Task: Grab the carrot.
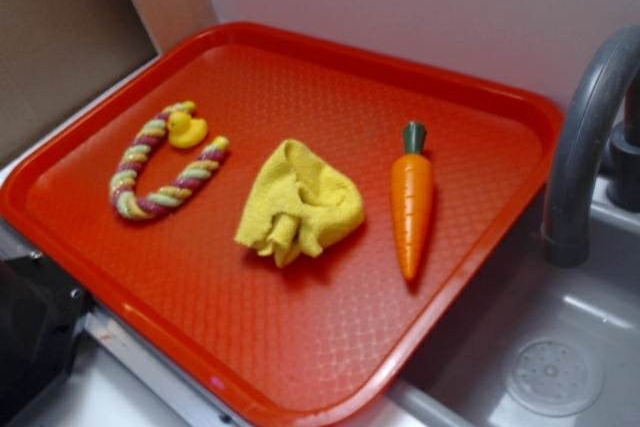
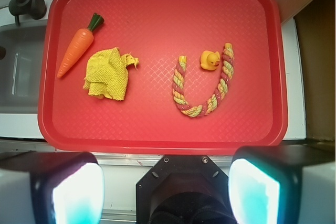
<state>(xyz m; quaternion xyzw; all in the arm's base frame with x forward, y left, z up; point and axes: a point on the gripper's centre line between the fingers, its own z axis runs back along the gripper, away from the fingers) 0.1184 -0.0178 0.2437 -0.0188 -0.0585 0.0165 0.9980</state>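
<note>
The carrot point(image 1: 411, 206) is glossy orange with a dark green stem cap, and it lies flat on the right side of the red tray point(image 1: 300, 347). In the wrist view the carrot point(image 2: 76, 50) sits at the tray's upper left, tip pointing down-left. My gripper point(image 2: 165, 182) hangs high above the tray's near edge, well away from the carrot. Its two fingers point(image 2: 79, 192) stand wide apart at the bottom corners of the wrist view, with nothing between them. In the exterior view only a dark part of the arm shows at the lower left corner.
A crumpled yellow cloth point(image 1: 298, 203) lies just left of the carrot. A striped rope bent into a U point(image 1: 160, 169) and a small yellow duck point(image 1: 186, 129) sit on the tray's left. A grey faucet point(image 1: 585, 137) and sink point(image 1: 555, 347) border the tray's right side.
</note>
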